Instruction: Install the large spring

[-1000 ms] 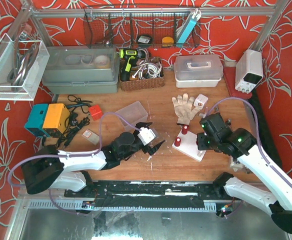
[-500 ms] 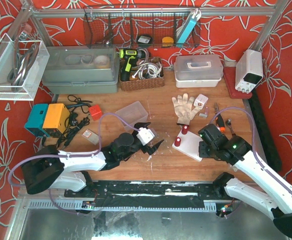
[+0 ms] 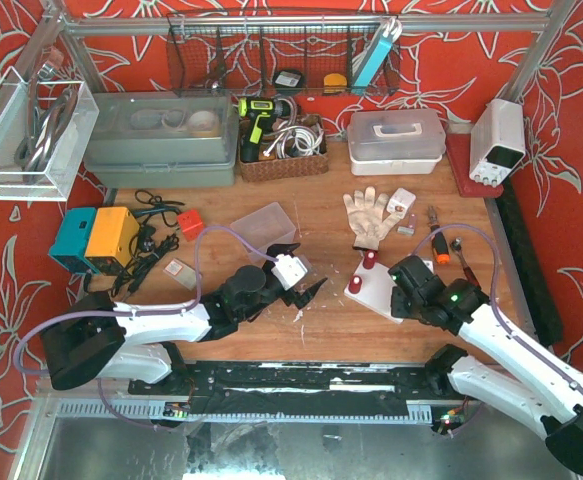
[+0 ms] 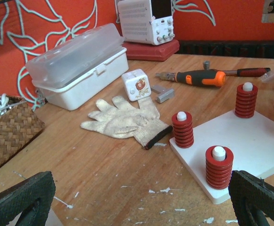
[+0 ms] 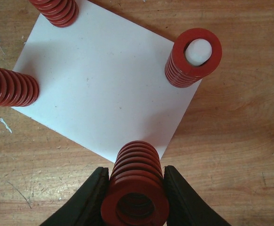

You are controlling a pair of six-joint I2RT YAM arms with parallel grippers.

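Observation:
A white base plate lies on the wooden table with red large springs on white pegs: one at its right corner, one at the left, one at the top. My right gripper is shut on another red large spring and holds it over the plate's near corner; the peg under it is hidden. In the top view the right gripper is at the plate's right side. My left gripper is open and empty, left of the plate.
A white glove, a small white cube and an orange-handled screwdriver lie behind the plate. A clear plastic box is behind the left gripper. A white lidded box and a power supply stand at the back.
My right gripper has moved nearer, down toward the plate's near corner, with the red spring in it. The left arm has barely moved.

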